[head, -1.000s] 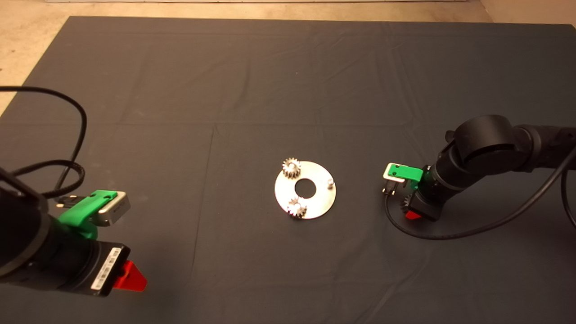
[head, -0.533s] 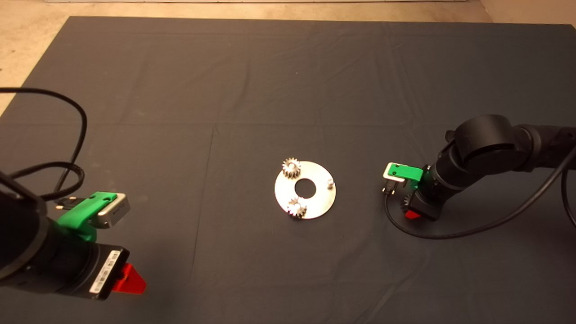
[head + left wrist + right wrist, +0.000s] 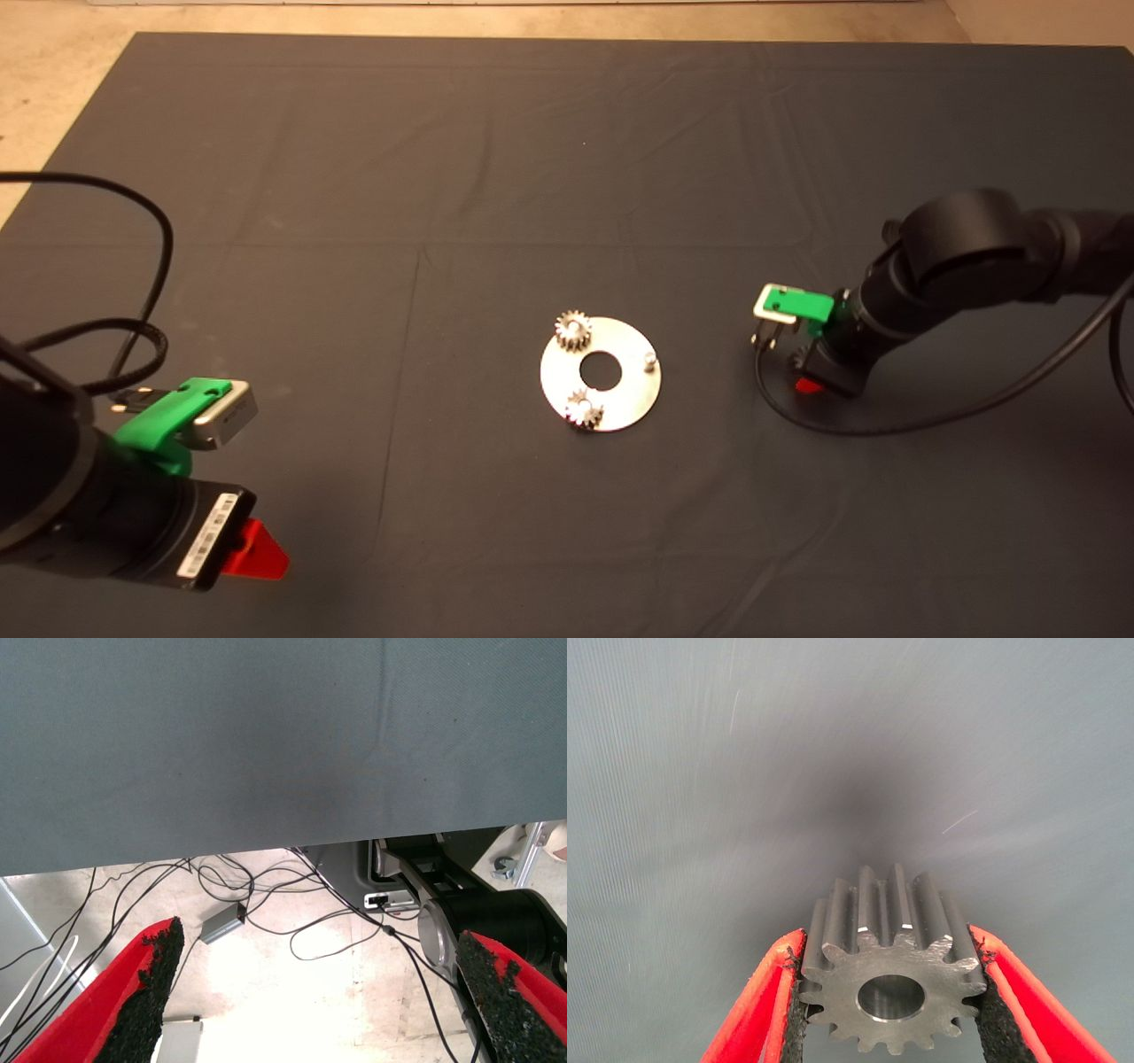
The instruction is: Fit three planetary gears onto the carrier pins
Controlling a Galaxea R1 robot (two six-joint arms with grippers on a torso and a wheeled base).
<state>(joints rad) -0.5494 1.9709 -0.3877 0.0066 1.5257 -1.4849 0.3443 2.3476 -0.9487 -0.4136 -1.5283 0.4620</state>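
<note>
You've got the third dark-grey toothed steel gear (image 3: 891, 988) pinched in the R gripper (image 3: 804, 377), right of the flat round silver disc (image 3: 629, 394), so centre its bore over the bare silver pin (image 3: 649, 360) w/ L gripper (image 3: 257, 549) parked wide open.
</note>
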